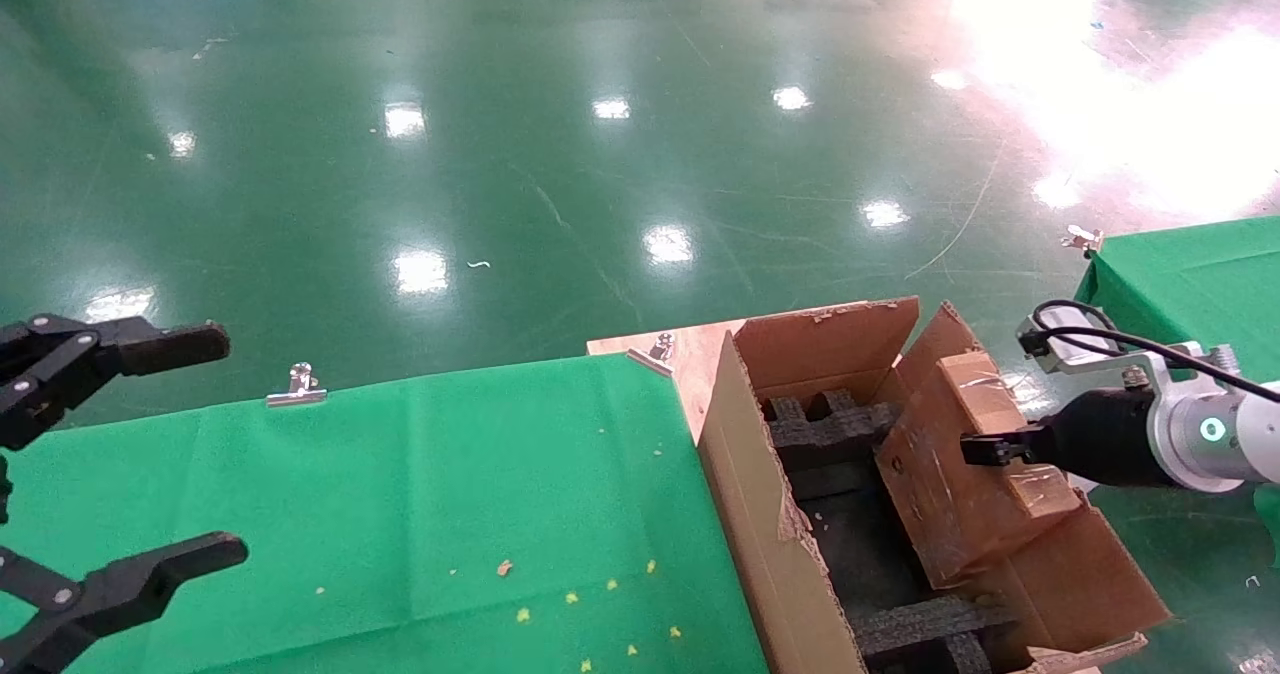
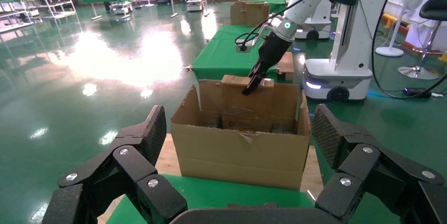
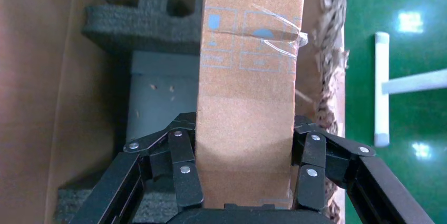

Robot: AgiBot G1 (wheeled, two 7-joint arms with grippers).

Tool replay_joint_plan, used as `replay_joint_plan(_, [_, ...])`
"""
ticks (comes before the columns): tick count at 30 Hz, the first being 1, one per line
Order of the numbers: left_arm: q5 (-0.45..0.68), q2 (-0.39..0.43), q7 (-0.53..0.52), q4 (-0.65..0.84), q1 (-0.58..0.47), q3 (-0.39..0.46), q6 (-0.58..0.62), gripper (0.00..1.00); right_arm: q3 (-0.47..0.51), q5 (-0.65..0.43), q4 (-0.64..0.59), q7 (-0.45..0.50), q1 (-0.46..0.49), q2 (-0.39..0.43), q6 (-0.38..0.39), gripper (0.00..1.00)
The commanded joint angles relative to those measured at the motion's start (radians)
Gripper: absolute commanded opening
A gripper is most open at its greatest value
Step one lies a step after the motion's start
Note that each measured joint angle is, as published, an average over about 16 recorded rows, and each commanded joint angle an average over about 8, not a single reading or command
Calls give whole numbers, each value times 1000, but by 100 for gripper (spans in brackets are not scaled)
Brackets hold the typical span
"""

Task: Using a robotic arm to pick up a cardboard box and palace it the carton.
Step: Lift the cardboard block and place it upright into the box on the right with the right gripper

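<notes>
1. The right claw [image 1: 975, 448], on the robotic arm [image 1: 1190, 434] with its glowing green ring, was clamped on the cardboard box [image 1: 960, 464]; in the right wrist view its fingers [image 3: 182, 168] pressed both broad sides of the box [image 3: 248, 103], so the grip was across the thin dimension.
2. The cardboard box was held tilted over the open carton [image 1: 760, 514], its lower part already between the carton walls, its upper end above the rim. Whether it touched the right-hand wall could not be told.
3. Black foam inserts [image 1: 830, 424] lined the far and near ends of the carton, leaving a middle gap; the edge-on hold probably served to slide the box into that gap.
4. The left claw [image 1: 120, 454] hung wide open and empty over the green worktop [image 1: 450, 494], well apart from the carton, evidently parked.
5. Judged stage: lowering into the carton, release not yet made. The ragged flap [image 1: 790, 529] could snag the box.
</notes>
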Motion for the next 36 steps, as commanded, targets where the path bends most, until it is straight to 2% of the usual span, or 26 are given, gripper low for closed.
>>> replay_joint_plan(1, [0,0,0,0,0,0,0,100,-4,-22,2,36,1,-9,-12,0])
replay_joint_plan(10, [0,0,0,0,0,0,0,100,-7,-81,7,88,34,-33,-103,0])
replay_joint_plan(16, [0,0,0,0,0,0,0,100,-21,-122,5,112,27,-64,-113,0])
replay_joint_plan(26, [0,0,0,0,0,0,0,100,-45,-193,-5,171,-12,-108,-79,0])
replay_joint_plan(36, [0,0,0,0,0,0,0,100,-69,-192,-22,210,-109,-84,50,0])
